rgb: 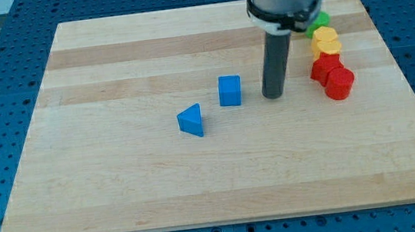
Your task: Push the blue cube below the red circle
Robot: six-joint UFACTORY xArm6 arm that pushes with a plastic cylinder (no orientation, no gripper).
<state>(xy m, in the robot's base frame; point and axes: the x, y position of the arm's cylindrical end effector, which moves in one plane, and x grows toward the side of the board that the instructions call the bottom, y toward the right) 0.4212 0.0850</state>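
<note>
The blue cube (pixel 229 90) sits near the middle of the wooden board (pixel 122 187). My tip (pixel 272 94) rests on the board just to the cube's right, a small gap apart. The red circle (pixel 339 83) lies at the view's right, at the bottom of a column of blocks. A second red block (pixel 324 67) touches it from above and to the left; its shape is unclear.
A blue triangle (pixel 191 121) lies to the lower left of the cube. Above the red blocks stand a yellow block (pixel 325 40) and a green block (pixel 319 20), partly hidden by the arm. The board's right edge is close to that column.
</note>
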